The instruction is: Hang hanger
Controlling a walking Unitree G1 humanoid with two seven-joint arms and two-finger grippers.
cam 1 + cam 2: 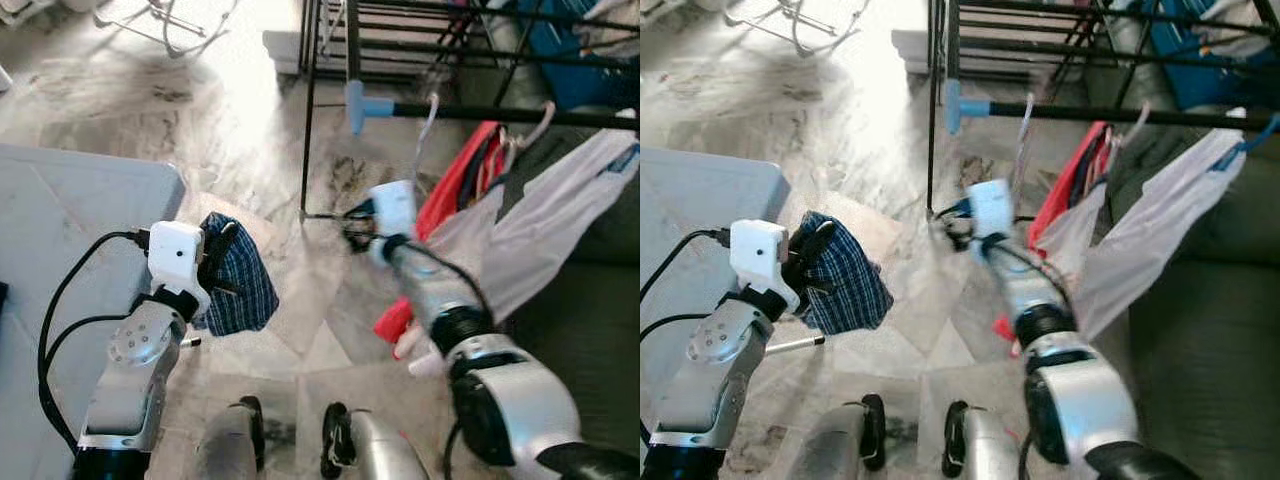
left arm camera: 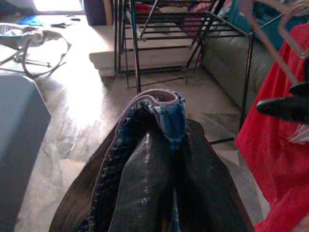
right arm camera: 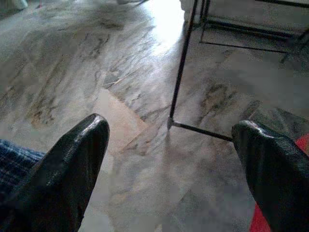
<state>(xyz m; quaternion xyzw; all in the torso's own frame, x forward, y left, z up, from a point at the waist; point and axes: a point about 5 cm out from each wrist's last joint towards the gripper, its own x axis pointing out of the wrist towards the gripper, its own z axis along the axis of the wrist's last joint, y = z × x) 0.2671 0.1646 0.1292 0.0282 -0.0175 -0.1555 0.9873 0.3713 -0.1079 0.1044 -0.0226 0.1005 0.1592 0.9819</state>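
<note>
Between the left gripper [image 2: 159, 193] fingers, bunched blue plaid cloth [image 1: 238, 278].

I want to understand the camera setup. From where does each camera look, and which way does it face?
Left eye view: on the head, looking forward and down at the marble floor and drying rack; both arms show.
Right eye view: same head, same scene; left hand holds the blue checked cloth.
Left wrist view: along the shut fingers gripping that cloth, toward the rack.
Right wrist view: past the open right hand down at the floor and rack leg.
Shared: rack and floor in all views.
</note>
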